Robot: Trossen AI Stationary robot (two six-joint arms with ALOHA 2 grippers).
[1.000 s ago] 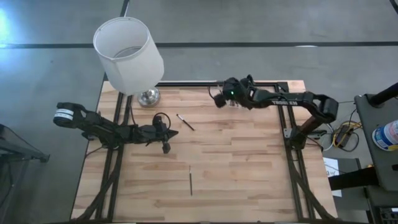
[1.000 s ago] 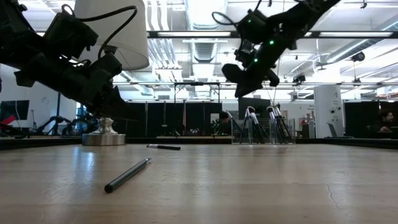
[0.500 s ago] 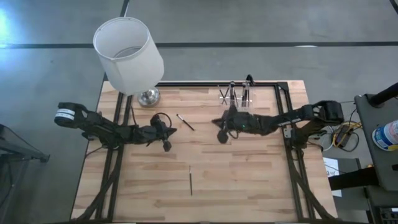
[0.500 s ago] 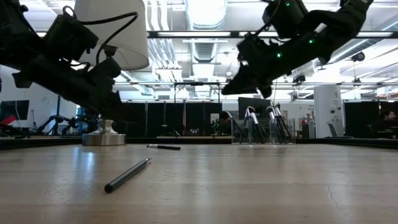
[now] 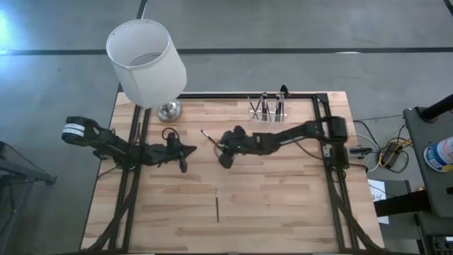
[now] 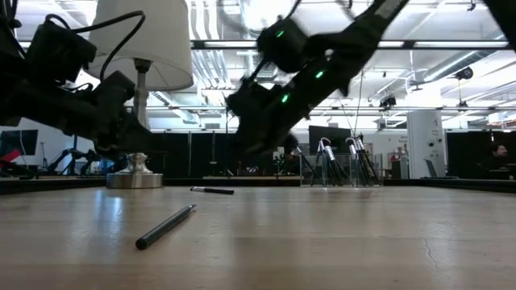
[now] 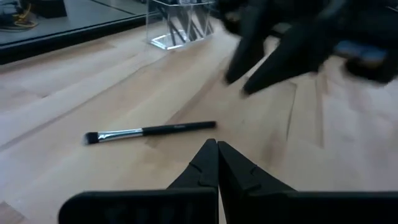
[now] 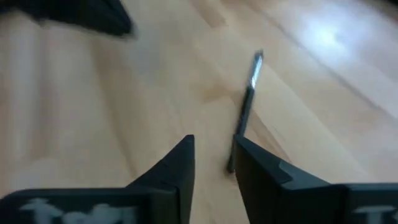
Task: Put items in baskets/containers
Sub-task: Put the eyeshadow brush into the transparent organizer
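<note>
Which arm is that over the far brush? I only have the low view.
Observer: The right arm. From above, its right hand hangs beside the brush.
Operator: Is that hand open?
Observer: Yes. The right wrist view shows its fingers apart, with the brush just ahead, not gripped.
Operator: And the left hand?
Observer: The left hand is shut, on the brush's other side.

I see grey floor (image 5: pixel 297 25) around the wooden counter (image 5: pixel 283 205), a white lamp (image 5: pixel 146 62) upper left, ceiling lights (image 6: pixel 266 12) overhead.
</note>
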